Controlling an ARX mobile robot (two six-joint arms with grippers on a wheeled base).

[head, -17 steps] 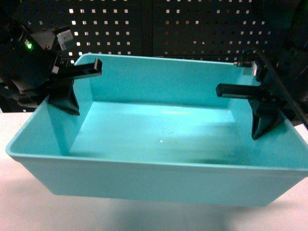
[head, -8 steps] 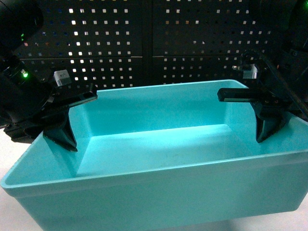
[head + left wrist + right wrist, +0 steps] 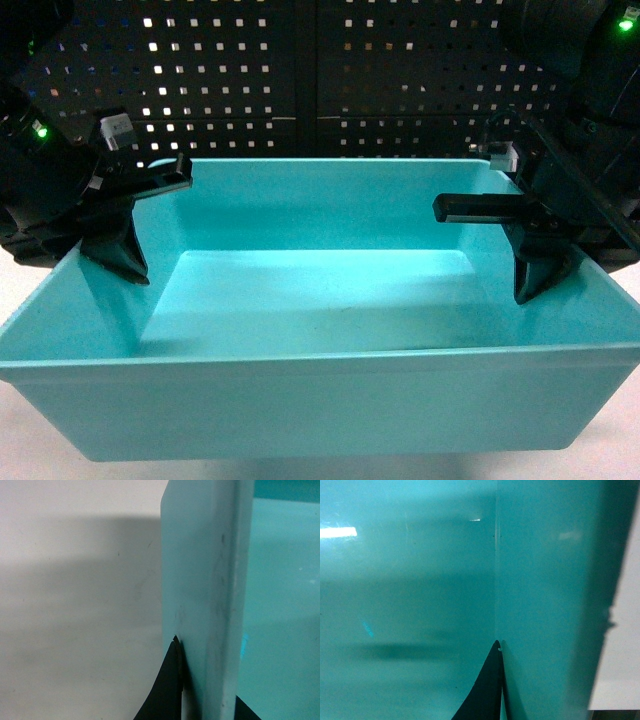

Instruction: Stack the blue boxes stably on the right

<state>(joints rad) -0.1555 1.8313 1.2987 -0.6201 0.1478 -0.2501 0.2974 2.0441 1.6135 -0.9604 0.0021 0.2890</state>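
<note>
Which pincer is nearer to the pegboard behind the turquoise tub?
Left, by a small margin. The left pincer clamps the tub's left wall near the middle of its length, under the pegboard. The right pincer clamps the right wall further forward.

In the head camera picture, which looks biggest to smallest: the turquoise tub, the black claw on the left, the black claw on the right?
1. Turquoise tub, by far the largest.
2 and 3. Left gripper and right gripper look about alike; I would not rank them.
</note>
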